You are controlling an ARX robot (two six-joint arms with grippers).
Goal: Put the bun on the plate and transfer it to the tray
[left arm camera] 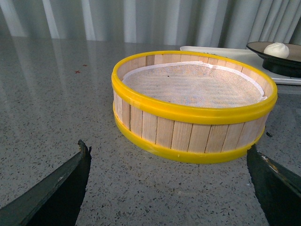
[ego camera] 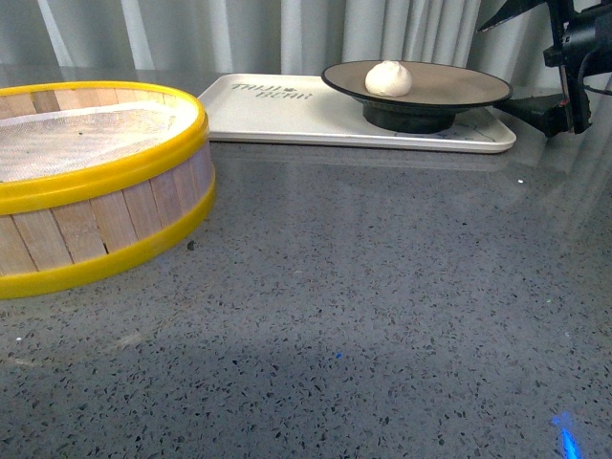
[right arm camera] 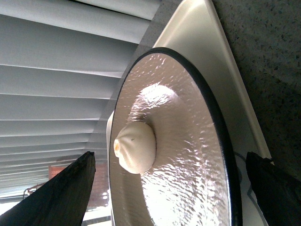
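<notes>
The white pleated bun (ego camera: 388, 78) sits on the beige, black-rimmed plate (ego camera: 459, 91), left of its middle. The plate stands on the right end of the cream tray (ego camera: 277, 115) at the back of the table. At the plate's right edge my right gripper (ego camera: 507, 67) is open, one finger above the rim and one beside the foot, touching nothing. The right wrist view shows the bun (right arm camera: 135, 147), plate (right arm camera: 188, 103) and tray (right arm camera: 207, 52) between the spread fingers of that gripper (right arm camera: 170, 157). Low over the table near the steamer basket, my left gripper (left arm camera: 168, 149) is open and holds nothing.
A yellow-rimmed wooden steamer basket (ego camera: 96, 182) with a white mesh liner stands at the front left and fills the left wrist view (left arm camera: 193, 108). Grey speckled tabletop (ego camera: 382, 316) spreads across the front. Pale curtains hang behind the table.
</notes>
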